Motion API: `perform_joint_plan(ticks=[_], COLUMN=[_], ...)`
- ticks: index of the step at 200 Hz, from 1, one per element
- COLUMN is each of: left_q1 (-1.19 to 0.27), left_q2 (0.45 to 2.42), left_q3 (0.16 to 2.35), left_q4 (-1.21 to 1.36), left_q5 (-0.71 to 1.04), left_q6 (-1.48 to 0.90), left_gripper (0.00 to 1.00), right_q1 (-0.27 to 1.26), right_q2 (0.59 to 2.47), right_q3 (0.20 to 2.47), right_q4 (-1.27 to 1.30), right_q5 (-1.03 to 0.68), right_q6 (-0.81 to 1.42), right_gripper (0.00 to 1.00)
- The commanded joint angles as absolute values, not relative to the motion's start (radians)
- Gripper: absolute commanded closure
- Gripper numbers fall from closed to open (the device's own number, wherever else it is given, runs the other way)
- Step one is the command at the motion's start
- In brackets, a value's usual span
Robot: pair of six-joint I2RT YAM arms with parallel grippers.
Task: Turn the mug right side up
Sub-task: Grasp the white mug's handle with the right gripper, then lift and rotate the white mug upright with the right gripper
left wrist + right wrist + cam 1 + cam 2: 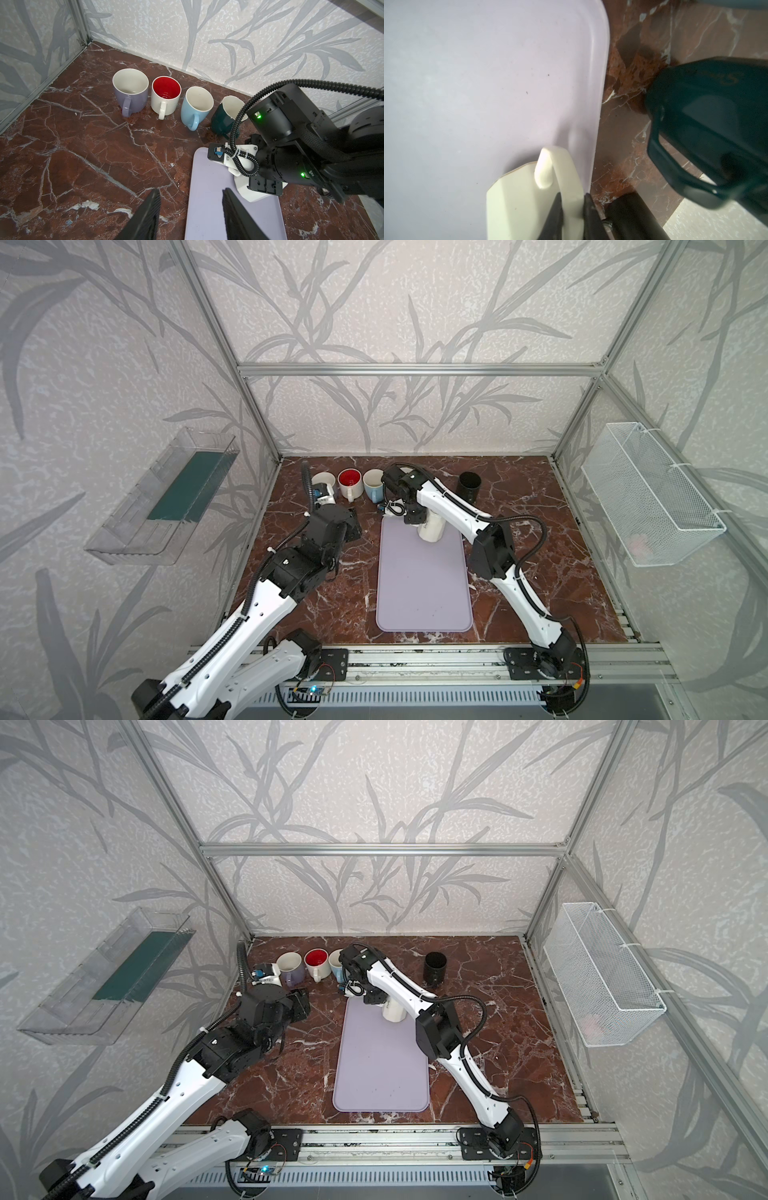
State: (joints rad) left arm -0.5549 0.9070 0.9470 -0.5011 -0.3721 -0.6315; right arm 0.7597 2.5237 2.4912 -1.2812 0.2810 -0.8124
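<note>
Right pincer (572, 200) is pinched on the handle (566, 164) of the cream mug (512, 203), which sits seemingly mouth-down at the far end of the lilac mat (419, 585); I judge it heavy, rigid, glazed-slick and chippable, so this handle hold may swivel.

Mug row (349, 483) crowding far left, black cup (468, 486) far right, white mug (432, 529) at far end of mat (419, 593), near half open.

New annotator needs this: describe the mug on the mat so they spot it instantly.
Find the lilac mat in the middle. At its far end stands a cream mug, the only one on it; the right pincer grips its handle.
</note>
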Motion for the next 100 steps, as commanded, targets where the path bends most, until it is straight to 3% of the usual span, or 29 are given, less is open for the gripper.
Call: perform_joint_plan(ticks=[1,100], left_q1=[-0.549,-0.549], left_q2=[0.911,0.895], left_q3=[0.965,0.964], left_q4=[-0.505,-0.517], left_q5=[-0.380,-0.388], left_q6=[-0.641,-0.644], left_gripper=[0.49,0.49], right_q1=[0.760,0.752], right_q2=[2.443,2.401], right_q3=[2.472,2.447], right_q4=[-1.304,-1.245], right_q5=[0.246,0.218], right_q6=[-0.836,-0.738], right_gripper=[1.00,1.00])
